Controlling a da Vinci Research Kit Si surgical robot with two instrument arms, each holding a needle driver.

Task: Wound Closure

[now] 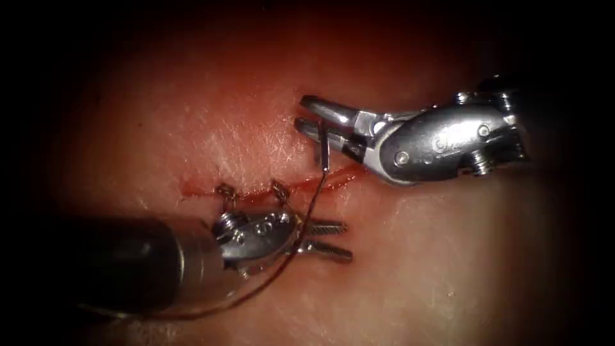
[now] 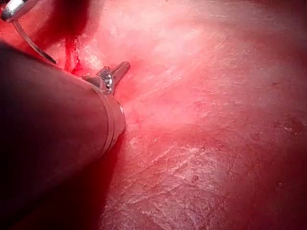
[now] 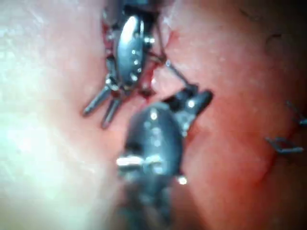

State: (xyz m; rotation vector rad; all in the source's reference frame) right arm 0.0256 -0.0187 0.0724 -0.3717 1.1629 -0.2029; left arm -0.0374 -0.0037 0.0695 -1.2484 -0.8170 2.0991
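Note:
The cut (image 1: 269, 189) runs across the tissue (image 1: 448, 256), with red fluid along it. My right tool (image 1: 301, 112) reaches over its right end, jaws shut on the needle (image 1: 325, 147) near one end. The needle hangs down toward the cut and looks free of the tissue. Dark thread (image 1: 282, 263) arcs from it past the left tool (image 1: 348, 241), whose jaws stand open just below the cut and hold nothing. The right wrist view has the right tool (image 3: 201, 98) beside the open left tool (image 3: 94, 120). The left wrist view has the left tool (image 2: 120, 69) and the curved needle (image 2: 29, 42).
Two tied stitches (image 1: 224, 191) (image 1: 278, 188) sit on the left half of the cut, just above the left tool's wrist. The left tool's dark shaft (image 1: 128, 263) lies over the tissue. The thread's arc runs in view along the shaft's lower edge.

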